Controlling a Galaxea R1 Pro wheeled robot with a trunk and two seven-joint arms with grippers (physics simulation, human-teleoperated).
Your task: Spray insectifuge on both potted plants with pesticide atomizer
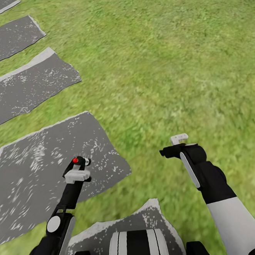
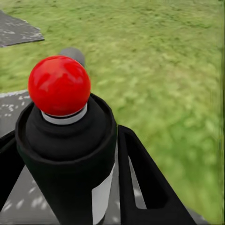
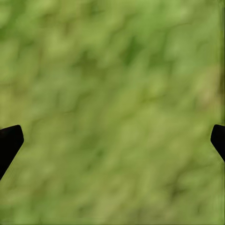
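I've got the pesticide atomizer point(image 1: 79, 162) clamped in my left hand point(image 1: 78, 171), red tip point(image 2: 59, 85) up and clear above the fingers point(image 2: 145, 183), which close on the dark body from both sides. It hangs over the grey stone paving point(image 1: 35, 178), lawn point(image 1: 168, 62) stretching out ahead. My right hand point(image 1: 175, 147) is spread wide with nothing in it; in its wrist camera the two fingertips point(image 3: 9, 143) sit at opposite edges with blurred grass between.

No potted plants in front of me here, so I judge this as the carry: bottle secured, plants yet to be found. To do it well I'd keep the bottle upright and the wrist quiet while the base rolls, since the grip sits high on the body and a jolt could tip it. I'd hold the right arm tucked out of the way and lift the head camera to scan for the leaves before committing to a heading.
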